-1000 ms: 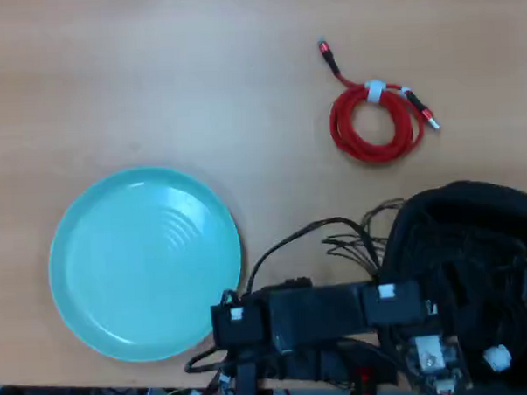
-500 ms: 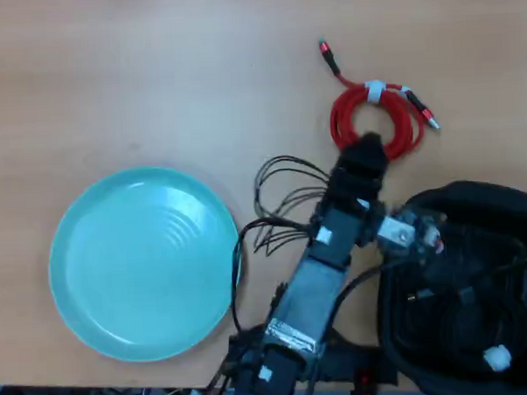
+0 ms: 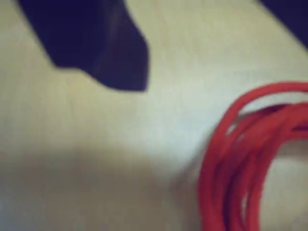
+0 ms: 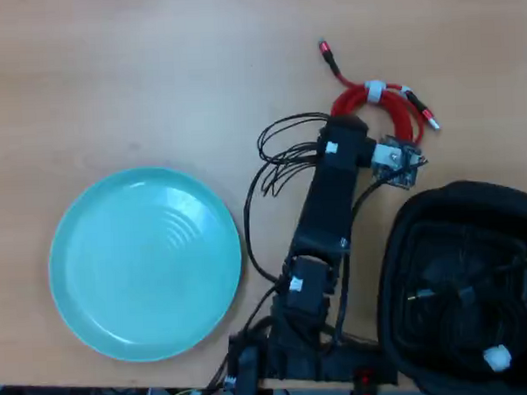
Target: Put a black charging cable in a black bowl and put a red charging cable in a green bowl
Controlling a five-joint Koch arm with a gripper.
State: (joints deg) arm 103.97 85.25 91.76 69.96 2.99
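Observation:
The red charging cable [image 4: 380,105] lies coiled on the table at the upper right of the overhead view. My gripper [image 4: 348,126] hangs over the coil's lower left edge and covers part of it. In the blurred wrist view one dark jaw comes in from the top left and a dark corner shows at the top right. My gripper [image 3: 207,53] looks open, with bare table between the jaws, and the red charging cable [image 3: 250,159] sits at the lower right. The black bowl [image 4: 439,207] holds the black charging cable [image 4: 464,294]. The green bowl [image 4: 144,264] lies at the left, with nothing in it.
Loose black robot wires [image 4: 283,153] loop out left of the arm [image 4: 325,203]. The arm's base [image 4: 288,354] sits at the table's near edge between the two bowls. Bare wooden table [image 4: 153,71] spans the far side.
The arm swung from over the black bowl up towards the red cable and stretched out. Its head now covers the coil's lower left edge. The cables and bowls have not moved.

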